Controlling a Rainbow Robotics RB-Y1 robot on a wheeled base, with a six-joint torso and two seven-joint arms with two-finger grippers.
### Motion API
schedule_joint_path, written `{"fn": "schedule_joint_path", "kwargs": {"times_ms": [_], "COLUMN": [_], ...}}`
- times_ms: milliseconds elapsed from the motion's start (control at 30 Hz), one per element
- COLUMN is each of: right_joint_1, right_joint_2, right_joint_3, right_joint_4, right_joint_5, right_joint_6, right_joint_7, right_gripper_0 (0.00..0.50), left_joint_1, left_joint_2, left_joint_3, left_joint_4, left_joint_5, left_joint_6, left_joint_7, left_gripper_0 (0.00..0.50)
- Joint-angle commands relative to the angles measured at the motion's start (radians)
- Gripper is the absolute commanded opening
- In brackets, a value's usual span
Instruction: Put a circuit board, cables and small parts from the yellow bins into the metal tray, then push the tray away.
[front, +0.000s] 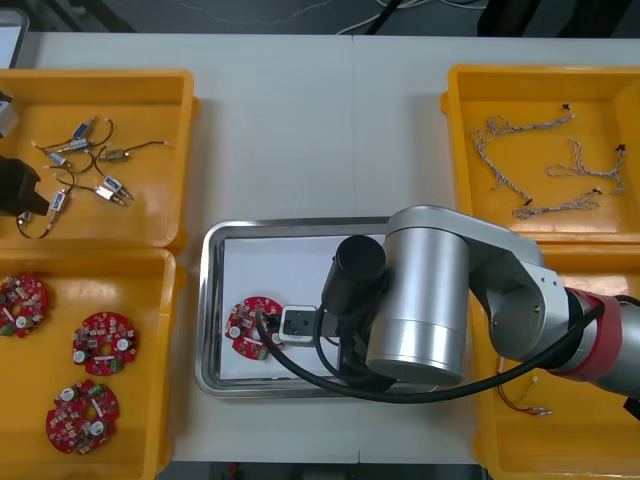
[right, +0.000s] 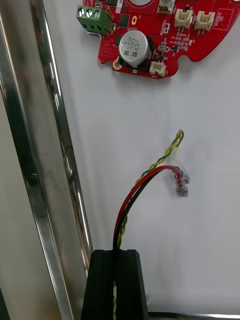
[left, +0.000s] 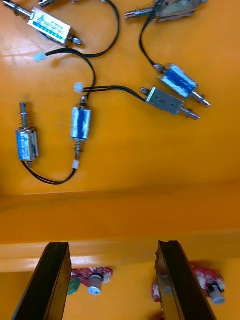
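My right gripper is shut on a red and yellow cable, low over the white inside of the metal tray. The cable's free end lies on the tray floor, a little short of a round red circuit board that also lies in the tray. The tray's shiny rim runs beside the fingers. My left gripper stands open above the far left yellow bin; it is at the far left edge, beside several small metal parts.
The far left bin holds small metal parts; the near left bin holds three circuit boards. The far right bin holds twisted cables. Red and yellow cables lie in the near right bin. My right arm's silver link covers the tray's right part.
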Motion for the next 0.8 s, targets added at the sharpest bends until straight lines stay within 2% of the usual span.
{"fn": "schedule_joint_path", "kwargs": {"times_ms": [33,300,433,633,700,733,800], "right_joint_1": [-0.032,-0.032,-0.030,-0.029,-0.030,-0.030,-0.030], "right_joint_2": [0.044,0.073,0.074,0.071,0.073,0.073,0.073], "right_joint_3": [0.044,0.070,0.078,0.095,0.093,0.093,0.093], "right_joint_4": [0.034,0.095,0.100,0.121,0.126,0.126,0.126], "right_joint_5": [0.024,0.056,0.071,0.093,0.099,0.107,0.116], "right_joint_6": [-0.035,-0.073,-0.073,-0.113,-0.119,-0.119,-0.119], "right_joint_7": [0.036,0.042,0.043,0.040,0.042,0.043,0.037], "right_gripper_0": [0.000,0.000,0.000,0.003,0.039,0.075,0.226], "left_joint_1": [-0.086,-0.141,-0.157,-0.157,-0.157,-0.157,-0.155], "left_joint_2": [0.046,0.046,0.046,0.046,0.046,0.046,0.046], "left_joint_3": [-0.048,-0.101,-0.166,-0.175,-0.175,-0.173,-0.175], "left_joint_4": [0.065,0.151,0.152,0.164,0.167,0.172,0.190], "left_joint_5": [-0.072,-0.124,-0.195,-0.202,-0.210,-0.210,-0.205], "left_joint_6": [-0.027,-0.087,-0.134,-0.160,-0.160,-0.164,-0.179], "left_joint_7": [-0.118,-0.109,-0.093,-0.084,-0.084,-0.084,-0.087], "left_gripper_0": [0.500,0.500,0.500,0.500,0.500,0.500,0.500]}}
